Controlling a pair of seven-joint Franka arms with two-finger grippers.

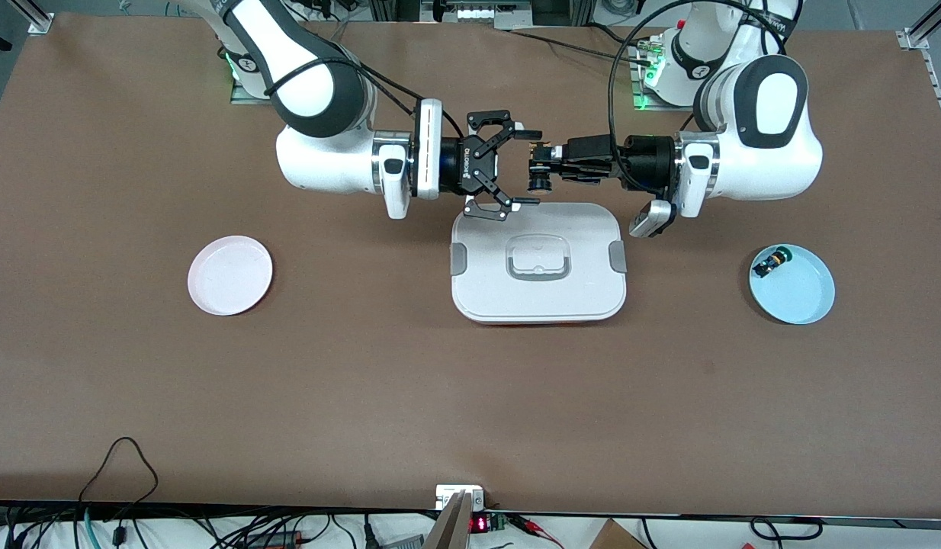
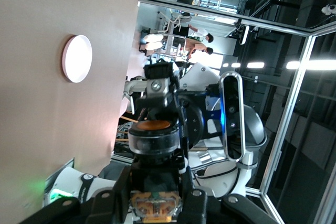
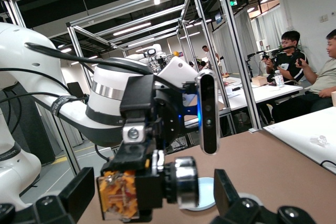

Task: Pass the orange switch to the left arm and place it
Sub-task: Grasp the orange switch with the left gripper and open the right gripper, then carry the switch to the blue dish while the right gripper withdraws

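My left gripper (image 1: 543,162) is shut on the orange switch (image 1: 539,181) and holds it in the air over the edge of the white box (image 1: 486,284) that lies farther from the front camera. My right gripper (image 1: 527,169) is open, with one finger on each side of the switch and not touching it. In the right wrist view the switch (image 3: 149,187) lies between my right gripper's fingers (image 3: 79,195), orange base and silver collar showing. In the left wrist view the switch (image 2: 155,140) sits in my left gripper (image 2: 156,184), with its orange cap facing the right gripper.
A pink plate (image 1: 230,274) lies toward the right arm's end of the table. A blue plate (image 1: 802,293) lies toward the left arm's end and holds a small black switch with a green cap (image 1: 769,263). The box has grey side clasps and a recessed handle (image 1: 537,259).
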